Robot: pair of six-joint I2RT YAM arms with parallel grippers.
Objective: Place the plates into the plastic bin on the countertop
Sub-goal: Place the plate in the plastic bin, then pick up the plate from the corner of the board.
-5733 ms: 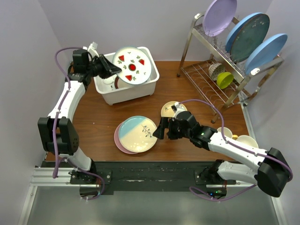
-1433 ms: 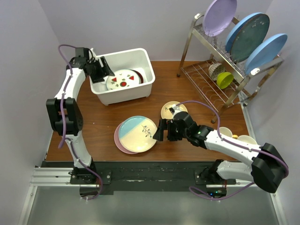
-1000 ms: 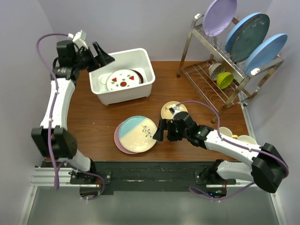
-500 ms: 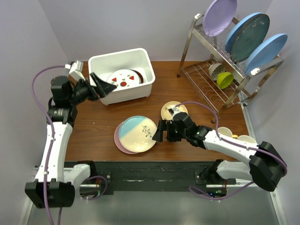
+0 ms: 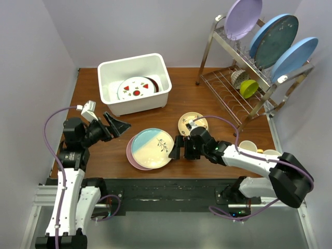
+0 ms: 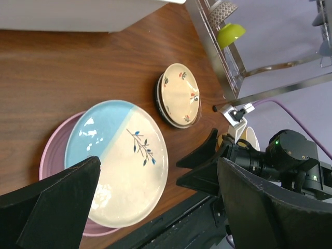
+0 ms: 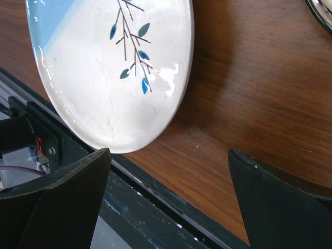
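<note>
The white plastic bin [image 5: 155, 65] stands at the back left of the countertop [image 5: 218, 98]. In it lies the white plate with red-green motifs [image 5: 136, 88], on top of a maroon-rimmed plate [image 5: 154, 83]. A pale blue and cream plate [image 5: 151, 148] [image 6: 122, 161] [image 7: 109, 67] rests on a pink plate [image 5: 129, 155] [image 6: 54, 150]. A small tan plate [image 5: 191, 122] [image 6: 179, 94] lies to their right. My left gripper [image 5: 122, 126] [image 6: 159, 161] is open and empty, left of the stack. My right gripper [image 5: 178, 148] [image 7: 168, 153] is open at the stack's right edge, holding nothing.
A chrome dish rack [image 5: 244, 78] at the back right holds a lilac plate [image 5: 243, 18], two big blue plates [image 5: 274, 40] and a yellow-green bowl [image 5: 249, 88]. Two cups [image 5: 273, 154] stand by the right arm. A black rail [image 5: 166, 189] runs along the near edge.
My left arm has drawn back from the bin and swung down to the near left, ending beside the plate stack with its gripper open. The motif plate stays in the bin. The right arm has barely moved.
</note>
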